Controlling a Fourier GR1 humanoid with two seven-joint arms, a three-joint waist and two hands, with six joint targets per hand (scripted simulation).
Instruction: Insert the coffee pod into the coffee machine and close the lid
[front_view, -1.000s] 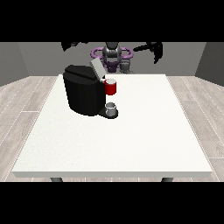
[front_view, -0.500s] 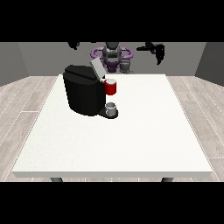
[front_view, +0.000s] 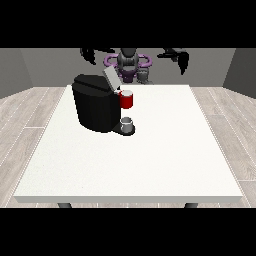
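Observation:
A black coffee machine (front_view: 97, 107) stands on the white table (front_view: 150, 160), left of the middle. Its grey lid (front_view: 110, 77) is tilted up and open. A red part (front_view: 127, 100) sits at the machine's front, above a small grey cup (front_view: 128, 125) on its base. A small grey part of the robot's body shows behind the table's far edge, below the torso. The hand at the view's left (front_view: 89, 54) hovers high behind the machine. The hand at the view's right (front_view: 180, 57) hangs above the far right of the table, fingers relaxed, holding nothing.
The robot's purple and grey torso (front_view: 128, 62) is behind the table's far edge. Wooden floor (front_view: 25, 110) surrounds the table.
The hand at the view's left has shifted a little towards the machine. The hand at the view's right has sunk slightly. The machine, lid and cup have not moved.

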